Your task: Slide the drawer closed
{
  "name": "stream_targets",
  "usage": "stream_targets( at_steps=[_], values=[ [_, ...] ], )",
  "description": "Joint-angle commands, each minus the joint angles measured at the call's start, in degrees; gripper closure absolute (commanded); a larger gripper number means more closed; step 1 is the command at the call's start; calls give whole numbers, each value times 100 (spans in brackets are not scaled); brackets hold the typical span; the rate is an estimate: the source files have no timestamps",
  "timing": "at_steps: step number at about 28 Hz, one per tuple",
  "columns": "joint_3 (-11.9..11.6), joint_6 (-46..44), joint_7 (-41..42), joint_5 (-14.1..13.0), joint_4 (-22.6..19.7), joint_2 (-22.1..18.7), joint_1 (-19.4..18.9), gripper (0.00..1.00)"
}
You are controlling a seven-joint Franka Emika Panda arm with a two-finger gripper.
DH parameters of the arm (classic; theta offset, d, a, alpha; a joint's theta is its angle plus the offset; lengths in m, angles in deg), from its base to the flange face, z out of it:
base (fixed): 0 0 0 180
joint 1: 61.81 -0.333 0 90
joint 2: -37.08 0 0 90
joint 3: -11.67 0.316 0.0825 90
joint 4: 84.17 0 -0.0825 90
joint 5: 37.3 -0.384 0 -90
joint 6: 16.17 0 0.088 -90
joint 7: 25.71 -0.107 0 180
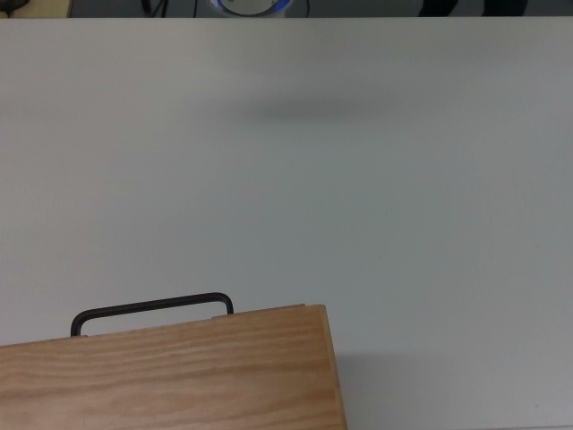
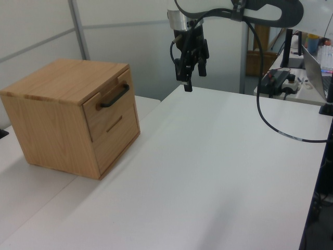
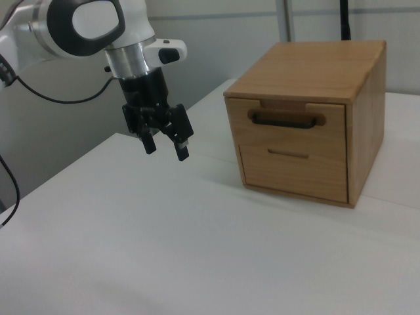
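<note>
We are looking at a white table (image 2: pixel 218 172) with a wooden cabinet (image 2: pixel 57 117) sitting near one end of it. In the left view the cabinet is standing at the left of the picture; in the right view it is standing at the right. The drawer (image 3: pixel 292 123) is the upper of two fronts, and we are seeing it poking out just a little from the cabinet face, its black bar handle (image 3: pixel 286 119) running across the panel. In the top view only the handle (image 1: pixel 152 310) is showing beyond the edge of the cabinet top (image 1: pixel 170 372), with bare table beyond it.

The gripper (image 3: pixel 165 149) is hanging in the air above the table, pointing downward, well apart from the cabinet. In the right view we are seeing its two black fingers (image 3: pixel 181 148) standing apart with a clear gap between them, and nothing is sitting in that gap. In the left view the gripper (image 2: pixel 188 79) is hovering above the far edge of the table, to the right of the drawer (image 2: pixel 110 107) and higher than its handle. A black cable (image 2: pixel 270 112) is looping down from the arm (image 2: pixel 244 8) on the left view's right.
</note>
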Motion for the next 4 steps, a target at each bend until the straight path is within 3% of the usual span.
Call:
stream_targets(
  at_steps=[1, 4],
  values=[
    [3, 109, -75, -122, -142, -84, -12, 0],
    [12, 100, -58, -131, -134, -84, -21, 0]
  ],
)
